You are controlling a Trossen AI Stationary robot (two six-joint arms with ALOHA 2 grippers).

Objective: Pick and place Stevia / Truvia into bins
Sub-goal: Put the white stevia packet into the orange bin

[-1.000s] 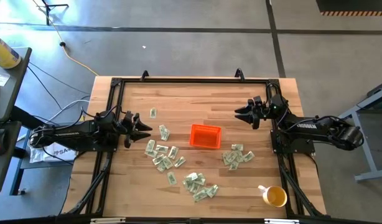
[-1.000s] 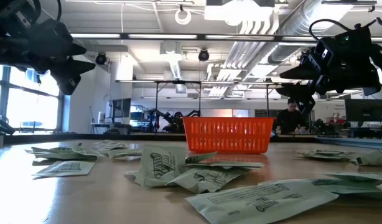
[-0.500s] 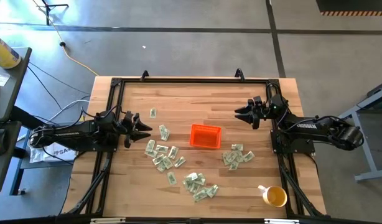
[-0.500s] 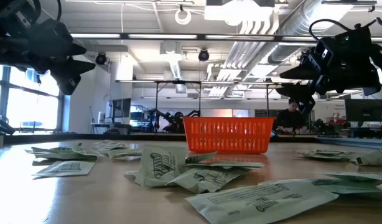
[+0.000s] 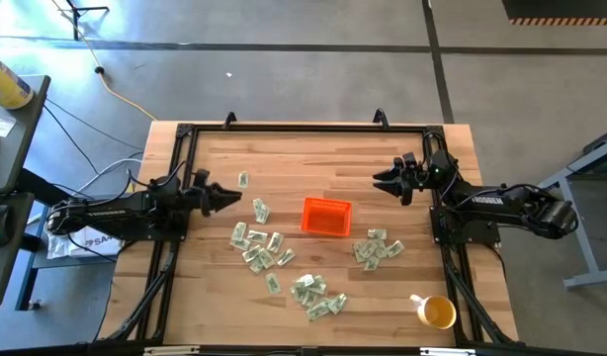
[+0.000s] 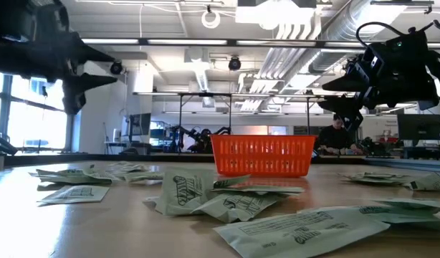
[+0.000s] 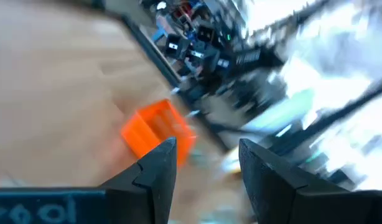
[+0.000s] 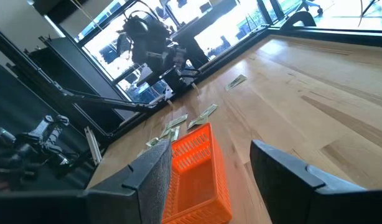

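Note:
Many pale green and white Stevia packets (image 5: pixel 260 247) lie flat on the wooden table in loose groups, left of, near and right of the orange bin (image 5: pixel 326 217); one single packet lies farther back. The bin stands on its base at mid-table, also in the low view (image 6: pixel 263 155) and both wrist views (image 7: pixel 155 127) (image 8: pixel 194 168). My left gripper (image 5: pixel 234 196) hovers open above the table's left side, pointing toward the bin. My right gripper (image 5: pixel 376 180) hovers open at the far right, pointing toward the bin. Neither holds anything.
A yellow-and-white cup (image 5: pixel 437 312) stands near the table's near right corner. A black frame (image 5: pixel 303 127) runs along the table's edges. Bare wood lies beyond the bin toward the far edge. A person (image 6: pixel 337 136) shows in the room behind the table.
My left gripper has rolled about its wrist in place: its fingers, earlier spread side by side in the high view, now stand one above the other. The packets, the bin and my right arm have kept still.

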